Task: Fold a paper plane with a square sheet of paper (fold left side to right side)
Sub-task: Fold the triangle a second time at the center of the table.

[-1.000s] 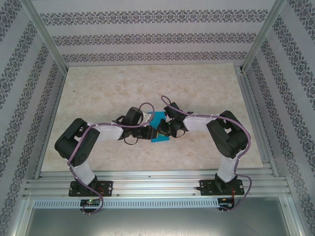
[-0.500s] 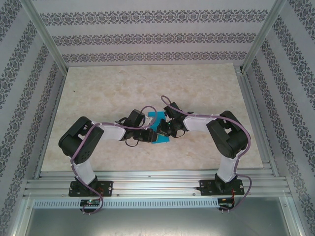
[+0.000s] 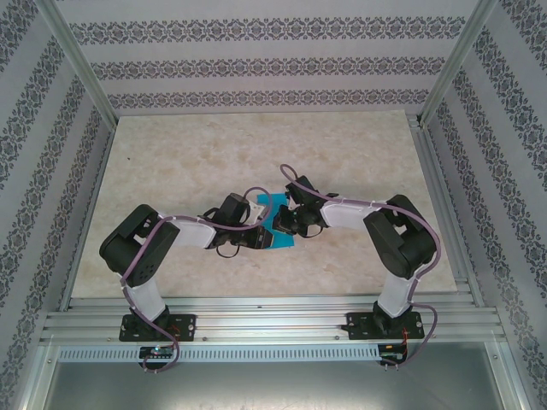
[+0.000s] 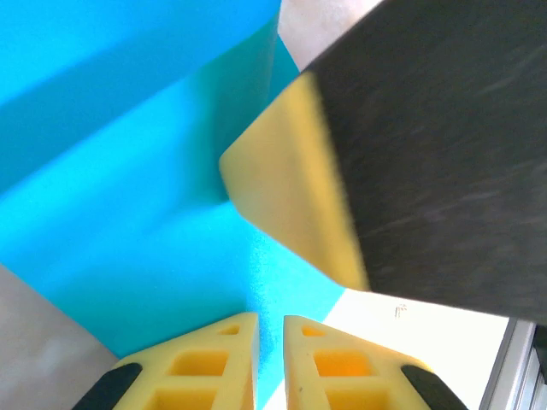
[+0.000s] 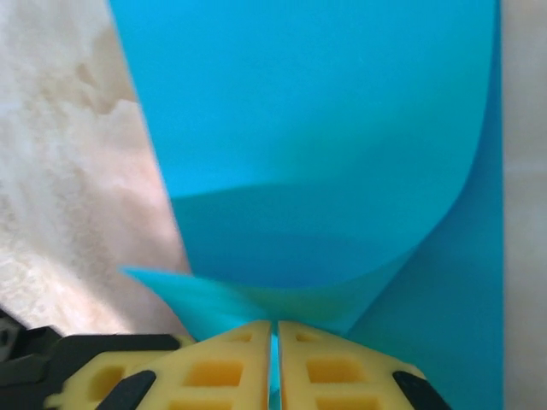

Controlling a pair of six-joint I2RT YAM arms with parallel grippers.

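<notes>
The square sheet of paper, bright cyan-blue, lies mid-table between my two grippers. My right gripper is shut on one edge of the sheet and holds that side lifted, curling over the flat part. In the top view the right gripper sits over the sheet's middle. My left gripper has its fingers nearly together, tips down on the flat paper, with nothing pinched between them. It meets the sheet from the left. The right gripper's yellow fingertip looms just ahead of the left fingers.
The beige marbled tabletop spreads around the paper. Patterned walls and metal frame posts enclose it on three sides. A ribbed aluminium rail carries both arm bases along the near edge.
The left arm has come down slightly, bringing its gripper closer onto the sheet. The right gripper has hardly moved over the paper, and about as much blue shows as before.
</notes>
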